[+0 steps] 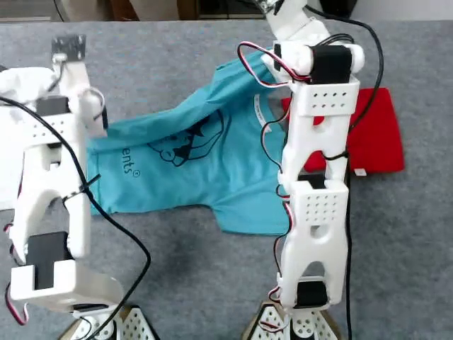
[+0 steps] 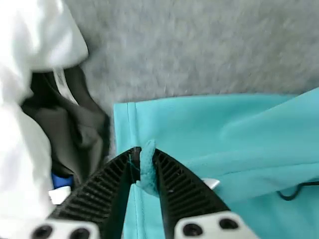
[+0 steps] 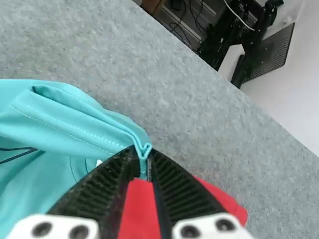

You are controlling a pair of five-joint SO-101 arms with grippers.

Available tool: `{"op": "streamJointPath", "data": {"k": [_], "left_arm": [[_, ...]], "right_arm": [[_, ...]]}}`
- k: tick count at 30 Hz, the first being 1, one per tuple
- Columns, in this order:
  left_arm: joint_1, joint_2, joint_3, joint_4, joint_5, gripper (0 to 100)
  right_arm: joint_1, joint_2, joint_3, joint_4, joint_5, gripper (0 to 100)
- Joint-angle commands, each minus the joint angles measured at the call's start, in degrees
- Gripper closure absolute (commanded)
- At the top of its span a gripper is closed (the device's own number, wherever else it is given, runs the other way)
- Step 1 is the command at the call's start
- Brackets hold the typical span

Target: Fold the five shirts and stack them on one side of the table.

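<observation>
Left wrist view: left fingers (image 2: 174, 185) pinch the teal shirt (image 2: 214, 130) (right fingers (image 3: 106, 182) clamp another fold).

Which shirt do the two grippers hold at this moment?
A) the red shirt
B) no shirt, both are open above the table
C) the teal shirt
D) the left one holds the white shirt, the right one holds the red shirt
C: in the wrist views the left gripper and the right gripper are each shut on an edge of the teal shirt.
</observation>
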Motion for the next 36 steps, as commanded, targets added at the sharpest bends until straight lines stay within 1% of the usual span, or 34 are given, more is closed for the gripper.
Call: {"op": "streamJointPath", "data": {"k": [1, 3, 9, 12, 16, 21, 24, 28, 32, 36], "left_arm": [[-1.8, -2.5, 5.6, -7.0, -0.4, 98], [-2.7, -2.4, 6.6, -8.2, -0.4, 98], [-2.6, -2.4, 7.2, -7.2, -0.5, 98], [-0.4, -2.4, 8.0, -4.1, -0.5, 98], [2.2, -2.8, 10.1, -2.9, -0.5, 98], [-1.0, -2.5, 12.4, -2.9, -0.6, 98], [-2.7, -2.9, 13.8, -2.9, -1.0, 98], [-2.3, -2.9, 17.8, -3.0, -3.8, 98], [-2.5, -2.6, 19.5, -3.3, -3.7, 98], [-2.9, -2.5, 19.5, -3.1, -3.7, 98]], "right_arm": [[0.0, -6.0, 6.2, 1.1, 0.4, 99.7], [-0.7, -8.9, 13.3, 1.1, 0.5, 99.7], [-2.1, -20.8, 40.6, 0.0, 0.5, 99.7], [-1.6, -26.2, 52.6, -3.7, 0.4, 99.7], [-0.5, -33.9, 66.2, -8.2, 0.3, 99.7], [-0.5, -45.2, 82.1, -9.4, 0.4, 99.7], [-0.6, -51.6, 94.7, -14.6, 0.6, 99.7], [-0.5, -59.5, 110.5, -22.9, 0.6, 99.7], [-0.4, -66.2, 120.8, -26.6, 0.6, 99.7], [2.1, -71.3, 128.0, -27.4, 1.8, 99.7]]}}
